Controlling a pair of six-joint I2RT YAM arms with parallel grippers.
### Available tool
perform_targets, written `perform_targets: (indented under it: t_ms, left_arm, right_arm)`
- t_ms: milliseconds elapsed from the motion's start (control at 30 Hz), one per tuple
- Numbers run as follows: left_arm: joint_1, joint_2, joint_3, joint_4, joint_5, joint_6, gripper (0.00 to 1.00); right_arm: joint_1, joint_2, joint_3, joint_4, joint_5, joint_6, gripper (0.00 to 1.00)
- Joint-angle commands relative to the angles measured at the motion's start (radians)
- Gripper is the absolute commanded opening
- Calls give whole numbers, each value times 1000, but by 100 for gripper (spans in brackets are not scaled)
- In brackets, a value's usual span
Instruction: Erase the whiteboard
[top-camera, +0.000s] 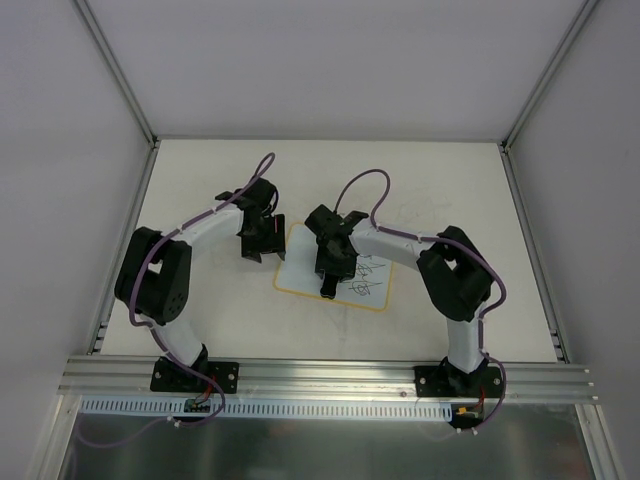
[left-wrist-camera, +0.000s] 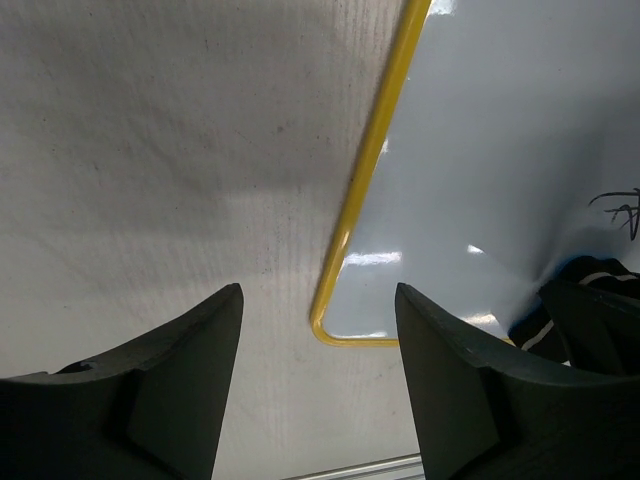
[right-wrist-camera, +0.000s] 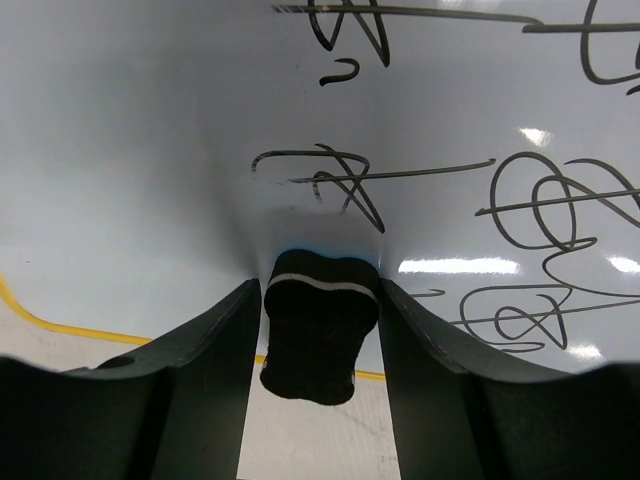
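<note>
The whiteboard lies flat mid-table, white with a thin yellow rim, dark scribbles on its right half. My right gripper is over the board's near middle, closing on a black eraser with a thin white stripe; the eraser's far end is at the board surface just below the scribbles. My left gripper is open and empty at the board's left edge. In the left wrist view the gripper hangs over the yellow-rimmed corner of the whiteboard, and the eraser shows at right.
The off-white tabletop is walled at the back and both sides. A metal rail runs along the near edge with both arm bases bolted to it. Faint marks show on the table at far right.
</note>
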Motion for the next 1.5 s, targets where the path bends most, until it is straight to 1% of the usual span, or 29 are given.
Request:
perform_targets:
  t_ms: [0,133,333,433,533,567,633,667,733,833,933,1000,1200,1467]
  left_arm:
    - [13,24,-15,12,38,-22,62]
    - [13,25,-26,20,45,-26,59]
    - [14,1,-46,23,44,-25,57]
    - [13,-11,-58,23,42,-28,57]
    - [13,-25,-67,23,41,-26,57]
    - [13,-28,-70,23,36,-26,57]
    - [14,-42,-80,22,33,-28,57]
    - [13,-47,-81,23,35,-28,57]
    - [13,-63,-90,22,32,-28,57]
    - [14,-73,-96,23,26,-25,57]
    - [13,-67,-100,23,27,-23,57]
    - [13,-57,-98,23,32,-23,57]
    - [13,-30,-78,28,41,-23,56]
    - [13,35,-50,34,32,-25,50]
  right_arm:
    - [2,6,35,-24,5,25,52]
    - [2,-6,34,-22,26,-6,50]
    - [2,-50,29,-24,38,-73,52]
    - [2,-57,41,-34,57,-101,47]
    - [2,-54,60,-36,55,-128,33]
    - [2,-50,65,-37,52,-134,23]
    - [2,-46,77,-37,43,-150,15]
    - [2,-47,91,-36,39,-174,8]
    - [2,-46,106,-21,14,-209,3]
    - [1,-44,134,-14,9,-263,3]
    - [1,-29,146,-17,8,-309,4]
    - [1,-1,167,-48,-4,-337,7]
    - [-1,35,167,-73,-29,-369,12]
    - [1,69,200,-73,-27,-397,17]
